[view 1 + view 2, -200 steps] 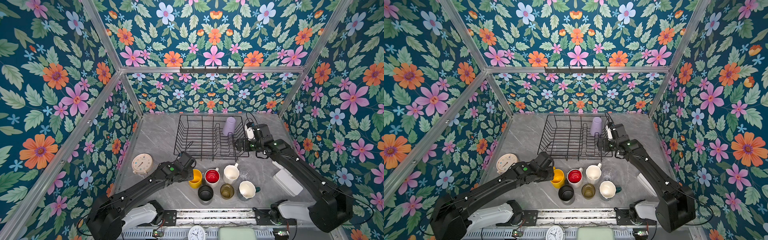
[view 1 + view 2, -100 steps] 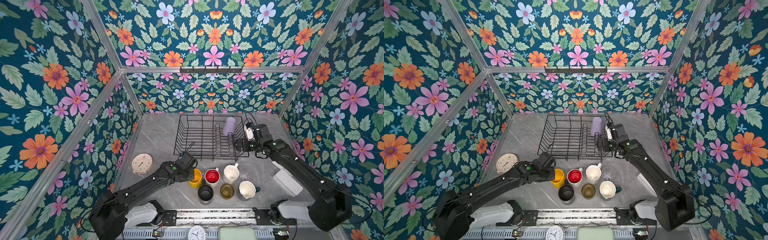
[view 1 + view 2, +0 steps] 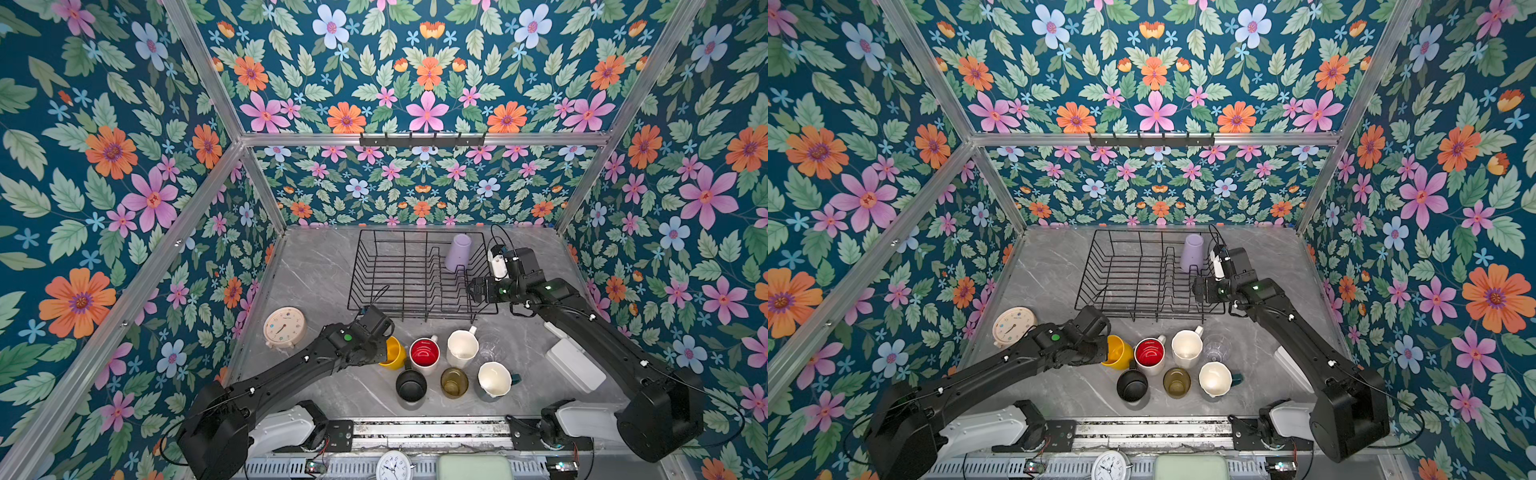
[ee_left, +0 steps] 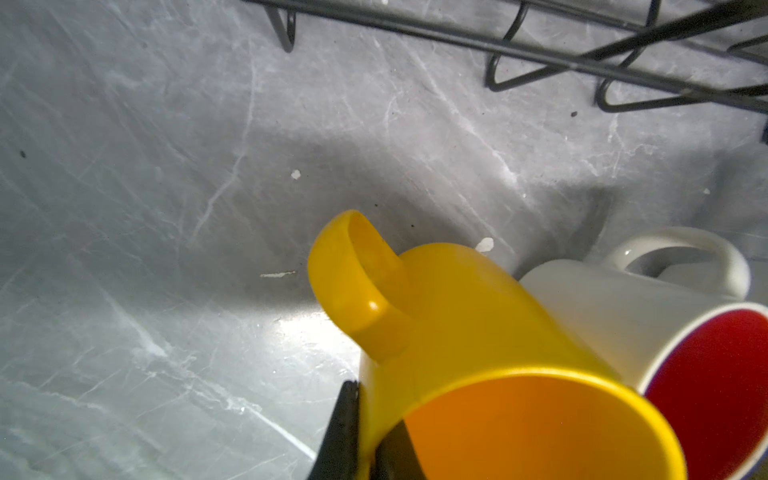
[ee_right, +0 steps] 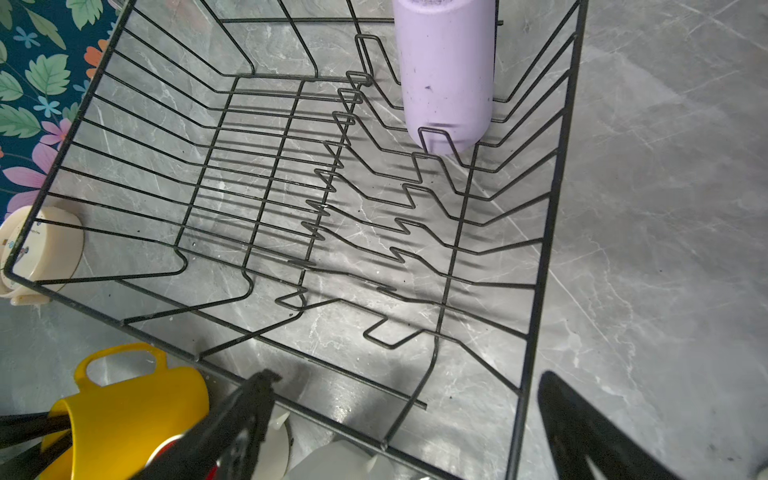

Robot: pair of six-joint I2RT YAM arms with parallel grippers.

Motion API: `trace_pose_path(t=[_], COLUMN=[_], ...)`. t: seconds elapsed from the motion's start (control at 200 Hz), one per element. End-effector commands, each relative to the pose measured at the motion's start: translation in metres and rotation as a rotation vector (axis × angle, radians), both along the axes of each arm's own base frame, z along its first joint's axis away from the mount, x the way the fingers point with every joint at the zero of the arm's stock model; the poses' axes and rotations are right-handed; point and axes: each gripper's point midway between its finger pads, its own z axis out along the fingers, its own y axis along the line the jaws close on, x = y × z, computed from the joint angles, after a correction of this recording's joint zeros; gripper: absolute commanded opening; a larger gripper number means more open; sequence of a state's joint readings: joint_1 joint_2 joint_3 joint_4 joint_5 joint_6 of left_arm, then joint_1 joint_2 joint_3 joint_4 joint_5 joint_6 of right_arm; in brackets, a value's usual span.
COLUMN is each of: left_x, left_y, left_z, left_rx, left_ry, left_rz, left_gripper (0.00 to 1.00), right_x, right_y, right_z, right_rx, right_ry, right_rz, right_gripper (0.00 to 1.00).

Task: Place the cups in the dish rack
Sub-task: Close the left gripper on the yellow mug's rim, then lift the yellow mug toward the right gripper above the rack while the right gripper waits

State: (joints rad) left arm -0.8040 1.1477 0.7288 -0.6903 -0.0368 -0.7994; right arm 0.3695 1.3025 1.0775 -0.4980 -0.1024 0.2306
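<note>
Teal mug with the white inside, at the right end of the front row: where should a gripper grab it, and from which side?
Likely best: pinch the rim wall of the teal mug from above, one finger inside the open mouth, one outside, on its right side. It stands mouth up, the amber glass crowds its left, and its right has room.

Twin high overviews of whole table [image 3: 316,266]; close wrist views, yellow mug [image 4: 478,316] and dish rack [image 5: 547,232] in both.

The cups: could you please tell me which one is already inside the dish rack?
The lilac tumbler, standing among the dish rack's prongs; every other cup is outside it.
</note>
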Motion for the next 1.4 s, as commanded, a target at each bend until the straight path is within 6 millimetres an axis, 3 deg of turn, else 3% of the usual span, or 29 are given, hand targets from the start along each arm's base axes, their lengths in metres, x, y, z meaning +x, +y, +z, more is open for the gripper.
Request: trace_pose_path(t=[0.0, 0.16, 0.28, 0.44, 0.59, 0.79, 1.075, 1.395], left_x=[0.002, 0.002, 0.004, 0.013, 0.025, 0.033, 0.034, 0.037], left_y=[0.007, 0.018, 0.026, 0.033, 0.028, 0.015, -0.004, -0.039], left_z=[0.008, 0.025, 0.049, 0.100, 0.155, 0.205, 0.233, 0.245], left_rx=[0.025, 0.041, 0.022, -0.019, -0.100, -0.230, -0.320, -0.426], left_ry=[-0.027, -0.078, -0.158, -0.345, -0.555, -0.849, -1.151, -1.233], left_rz=[0.003, 0.005, 0.000, -0.028, -0.076, -0.158, -0.268, -0.406], left_gripper=[0.00, 0.00, 0.00, 0.00, 0.00, 0.00, 0.00, 0.00], right_x=[0.003, 0.003, 0.002, -0.002, -0.009, -0.028, -0.056, -0.074], right_y=[0.004, 0.007, 0.008, 0.012, 0.023, 0.046, 0.078, 0.095], right_z=[0.003, 0.010, 0.016, 0.029, 0.045, 0.073, 0.108, 0.125], right_rx=[0.014, 0.032, 0.045, 0.085, 0.157, 0.318, 0.556, 0.679], right_ry=[-0.018, -0.029, -0.041, -0.061, -0.089, -0.127, -0.132, -0.113], right_rz=[0.015, 0.019, 0.024, 0.040, 0.090, 0.209, 0.393, 0.543], right_gripper=[0.99, 0.99, 0.99, 0.99, 0.99, 0.99, 0.99, 0.99])
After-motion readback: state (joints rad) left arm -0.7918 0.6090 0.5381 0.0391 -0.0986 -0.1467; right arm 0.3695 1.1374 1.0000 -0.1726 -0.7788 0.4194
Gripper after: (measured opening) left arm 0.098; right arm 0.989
